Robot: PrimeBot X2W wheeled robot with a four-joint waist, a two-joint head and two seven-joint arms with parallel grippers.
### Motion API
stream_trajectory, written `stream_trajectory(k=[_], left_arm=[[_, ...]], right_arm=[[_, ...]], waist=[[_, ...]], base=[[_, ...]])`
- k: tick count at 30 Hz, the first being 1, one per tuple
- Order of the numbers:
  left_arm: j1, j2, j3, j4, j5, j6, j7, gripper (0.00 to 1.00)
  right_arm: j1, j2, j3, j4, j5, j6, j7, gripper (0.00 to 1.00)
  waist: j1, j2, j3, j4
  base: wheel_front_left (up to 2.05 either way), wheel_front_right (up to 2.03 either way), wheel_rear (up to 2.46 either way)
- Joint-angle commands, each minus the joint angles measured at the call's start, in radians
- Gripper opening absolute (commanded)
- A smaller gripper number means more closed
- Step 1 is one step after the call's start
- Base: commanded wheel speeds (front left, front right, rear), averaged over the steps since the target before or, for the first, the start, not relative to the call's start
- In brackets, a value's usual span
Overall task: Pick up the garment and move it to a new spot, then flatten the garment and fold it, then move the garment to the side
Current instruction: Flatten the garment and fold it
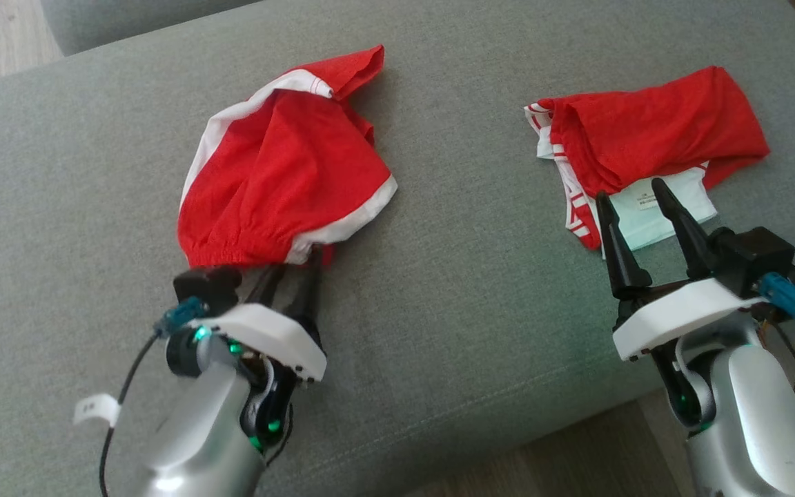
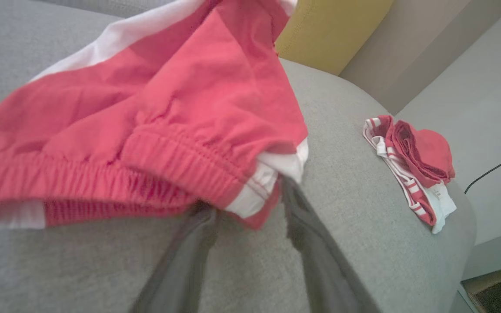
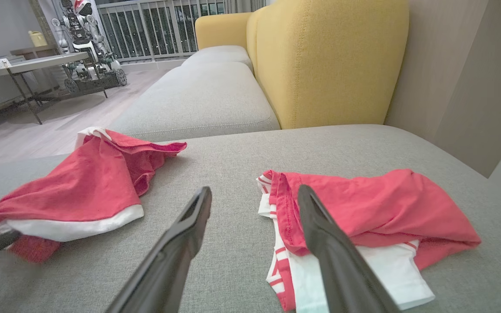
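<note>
Crumpled red cotton shorts with white trim lie on the grey sofa cushion. Their waistband touches the nearer left hand and they stretch toward twelve o'clock; its grip is unclear. Right hand gapes empty.

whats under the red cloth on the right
White fabric with a label and red-striped trim pokes out beneath the red cloth; how far it runs underneath is covered.
</note>
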Motion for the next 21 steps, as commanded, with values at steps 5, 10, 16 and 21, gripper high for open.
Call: stream_trajectory(k=[5,10,16,21], left_arm=[[-0.06,0.005,0.067,-0.065,0.051,-0.013,-0.008,0.0],[-0.017,0.012,0.152,-0.175,0.174,0.007,-0.008,0.0],[0.072,0.033,0.233,-0.315,0.315,0.025,-0.008,0.0],[0.126,0.039,0.245,-0.344,0.386,0.026,-0.008,0.0]], right_arm=[[-0.019,0.007,0.02,-0.034,0.007,0.0,-0.004,1.0],[-0.012,0.007,0.008,-0.014,0.002,0.0,-0.008,1.0],[0.0,0.007,0.012,0.028,0.001,0.0,-0.008,1.0],[-0.002,0.007,0.041,0.087,0.042,0.0,-0.002,1.0]], waist=[[0.0,0.0,0.0,0.009],[0.0,0.0,-0.022,0.057],[0.0,0.0,-0.064,0.145],[0.0,0.0,-0.084,0.213]], base=[[0.0,0.0,0.0],[0.0,0.0,0.0],[0.0,0.0,0.0],[0.0,0.0,0.0]])
